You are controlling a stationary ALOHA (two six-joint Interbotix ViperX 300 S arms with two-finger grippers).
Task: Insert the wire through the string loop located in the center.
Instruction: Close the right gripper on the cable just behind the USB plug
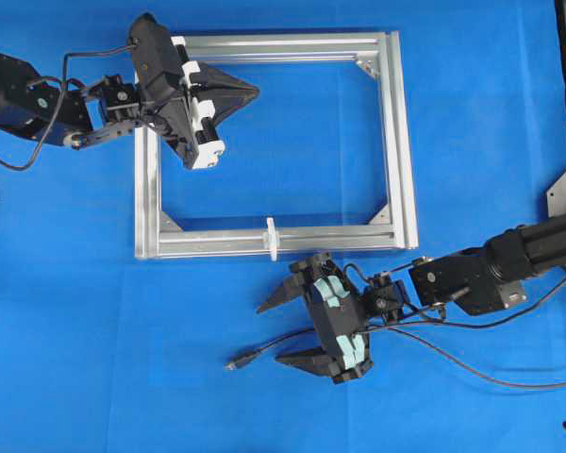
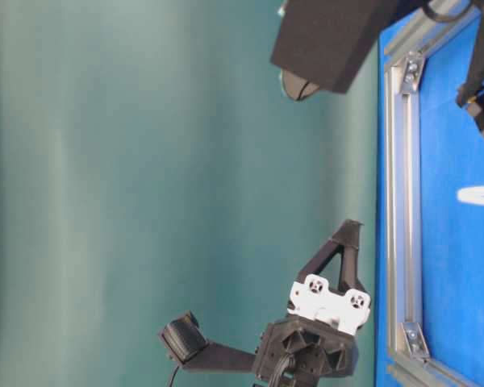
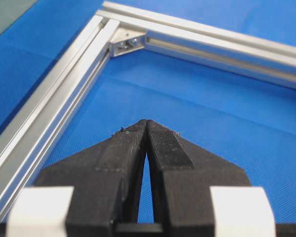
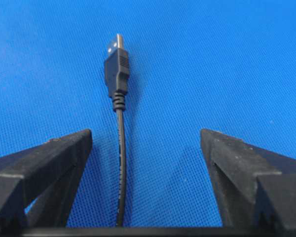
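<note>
No readable text, label, brand, number or sign shows anywhere.

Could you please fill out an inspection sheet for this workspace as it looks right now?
Surface: blue cloth.
Job's things: wire flat on cloth, plug free; string loop across the aluminium frame bar.
Clutter: nothing seen.
Grippers: left gripper shut, empty, over the frame; right gripper open, fingers straddling the wire, not gripping.
Cables: arm cables trail at right.
Surroundings: teal backdrop.
</note>
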